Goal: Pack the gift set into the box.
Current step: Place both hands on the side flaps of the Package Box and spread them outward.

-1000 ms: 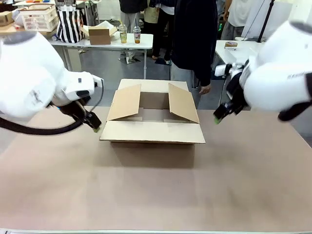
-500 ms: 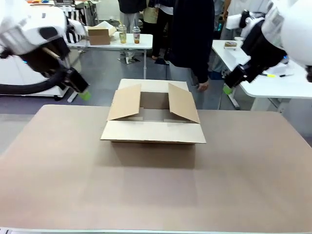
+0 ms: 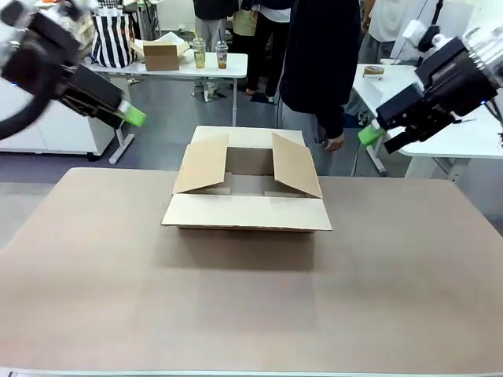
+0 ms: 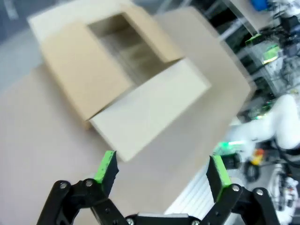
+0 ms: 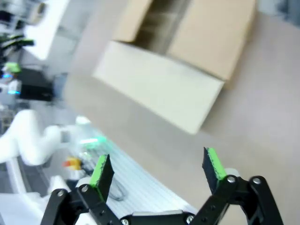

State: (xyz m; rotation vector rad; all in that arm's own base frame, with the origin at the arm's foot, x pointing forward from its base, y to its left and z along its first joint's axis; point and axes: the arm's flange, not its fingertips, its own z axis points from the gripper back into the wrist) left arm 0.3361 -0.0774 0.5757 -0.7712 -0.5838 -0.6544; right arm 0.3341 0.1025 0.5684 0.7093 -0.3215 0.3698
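The box (image 3: 246, 210) is plain brown cardboard and sits on the table at the far middle with its four flaps spread open. What lies inside it cannot be made out. It shows blurred from above in the left wrist view (image 4: 123, 79) and in the right wrist view (image 5: 180, 65). My left gripper (image 3: 132, 117) is raised high at the upper left, away from the box, open and empty (image 4: 161, 171). My right gripper (image 3: 371, 135) hangs high at the upper right, also open with nothing between its fingers (image 5: 157, 168). The gift set is out of view.
A person in dark clothes (image 3: 314, 63) stands behind the box at the far side, one hand (image 3: 334, 143) hanging near its back right corner. White tables (image 3: 181, 67) with a small carton and cups stand farther back. The brown tabletop (image 3: 251, 306) spreads wide in front.
Both arms have lifted up and outward from beside the box, the left one to the upper left, the right one to the upper right. The box has stayed in place.
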